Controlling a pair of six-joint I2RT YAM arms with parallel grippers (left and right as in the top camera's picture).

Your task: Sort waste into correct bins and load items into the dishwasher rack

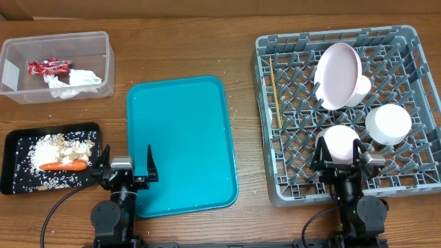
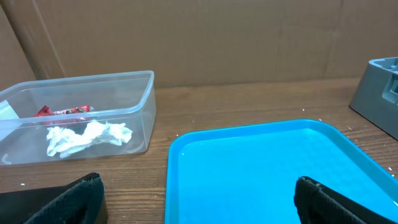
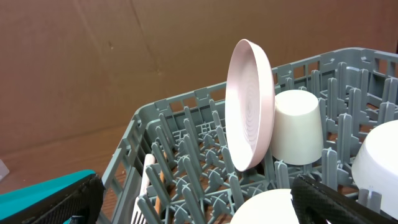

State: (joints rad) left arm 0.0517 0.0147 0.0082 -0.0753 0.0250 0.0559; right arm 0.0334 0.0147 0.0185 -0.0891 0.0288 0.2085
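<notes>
The grey dishwasher rack (image 1: 269, 103) holds an upright pale pink plate (image 1: 337, 74), a white cup (image 1: 360, 86), two white bowls (image 1: 388, 124) (image 1: 339, 140), thin chopsticks (image 1: 273, 89) and a white fork (image 3: 146, 180). My right gripper (image 1: 339, 153) hangs open over the front bowl (image 3: 267, 208), its fingers apart from it. The clear tub (image 1: 21, 48) contains the red wrapper (image 2: 62, 111) and crumpled napkin (image 2: 90, 135). In the black tray (image 1: 14, 148) lie rice, scraps and the carrot piece (image 1: 63, 165). My left gripper (image 1: 127, 162) is open and holds nothing, above the teal tray's left edge.
The bare teal tray (image 1: 182, 145) lies in the middle, between the black tray and the rack. Brown cardboard walls stand behind the table in both wrist views. A few rice grains are scattered on the wood near the teal tray.
</notes>
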